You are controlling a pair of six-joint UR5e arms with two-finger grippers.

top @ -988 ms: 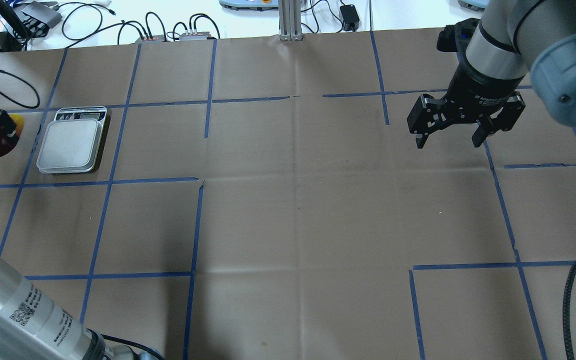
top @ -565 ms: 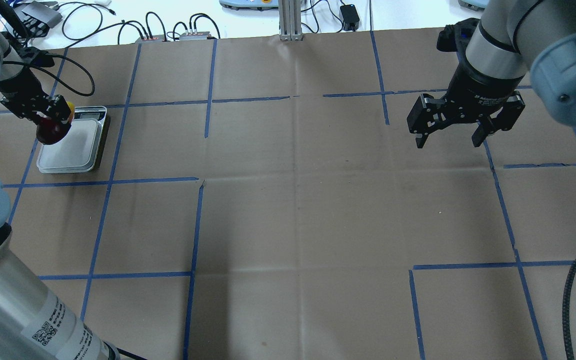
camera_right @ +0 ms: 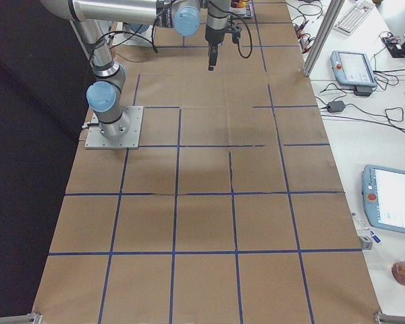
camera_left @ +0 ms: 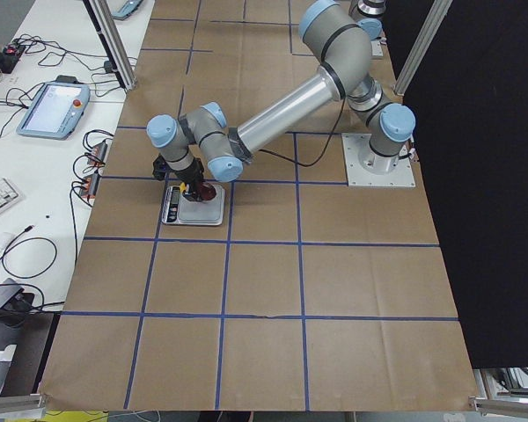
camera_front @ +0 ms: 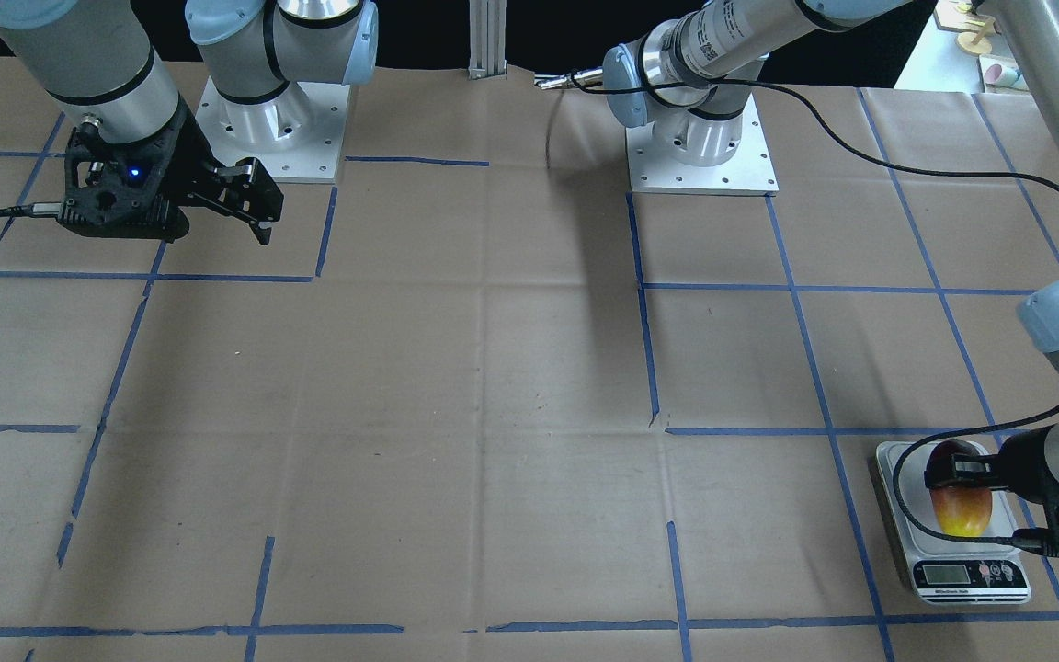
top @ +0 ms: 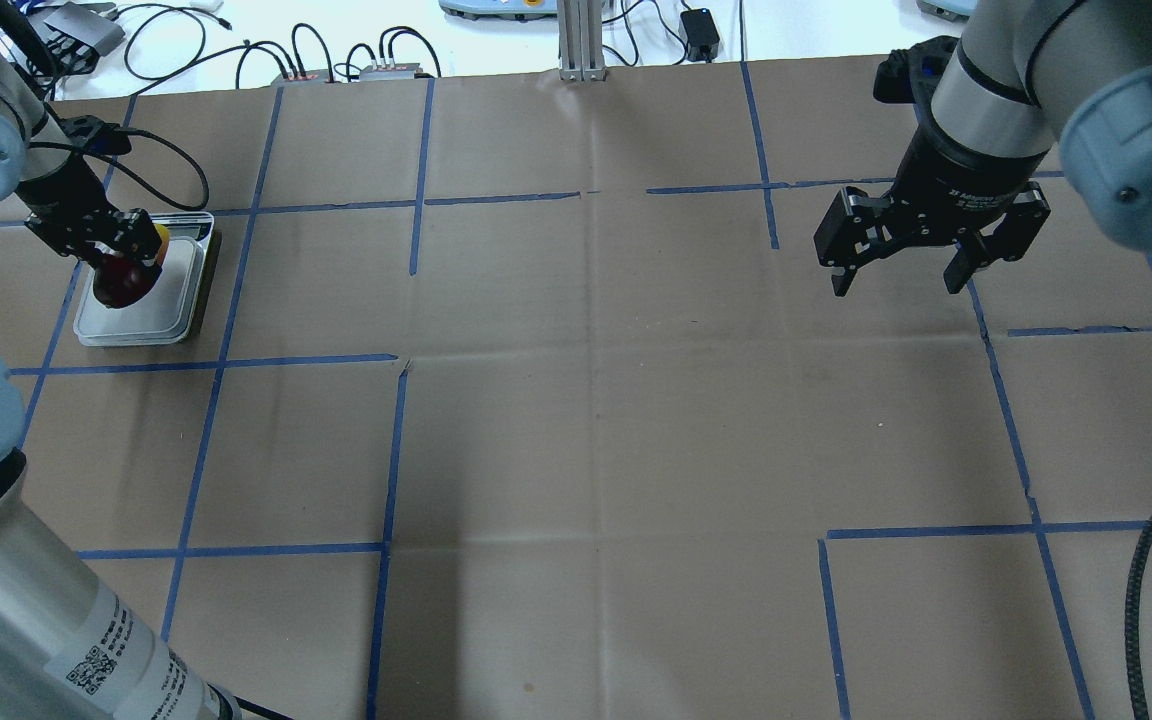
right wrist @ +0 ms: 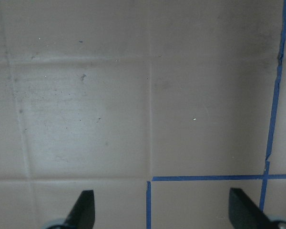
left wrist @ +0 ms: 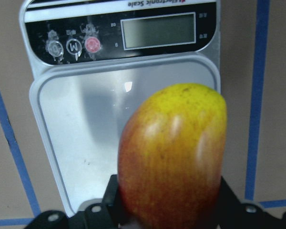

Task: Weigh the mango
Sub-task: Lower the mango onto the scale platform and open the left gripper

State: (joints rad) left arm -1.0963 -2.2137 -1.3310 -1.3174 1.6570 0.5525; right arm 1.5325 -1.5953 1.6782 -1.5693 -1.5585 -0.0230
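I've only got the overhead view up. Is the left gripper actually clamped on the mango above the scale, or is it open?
Observer: Clamped. In the left wrist view the left gripper has its jaws pressed on both sides of the mango, at its red end.
Operator: Okay, is the scale reading anything?
Observer: The wrist view looks straight at the scale, and its display shows no digits.
Operator: Which way is the fruit pointing?
Observer: Its yellow end points towards the display, clear in the wrist and front-facing views.
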